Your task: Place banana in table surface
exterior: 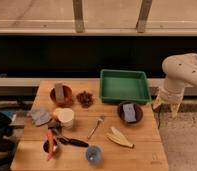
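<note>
The banana [119,137] is pale yellow-cream, split into two lobes, and lies flat on the wooden table surface [142,150] near the front, right of centre. My gripper [165,107] hangs from the white arm [184,70] off the table's right edge, beside the green tray. It points down, is empty, and its two fingers stand apart. It is well away from the banana, up and to the right of it.
A green tray [124,86] stands at the back right. On the table are a dark bowl with a blue-grey block [129,112], a fork [96,127], a blue cup [93,154], an orange carrot [50,141], a white cup [66,117], a brown bowl [61,94] and a brown cluster [85,98].
</note>
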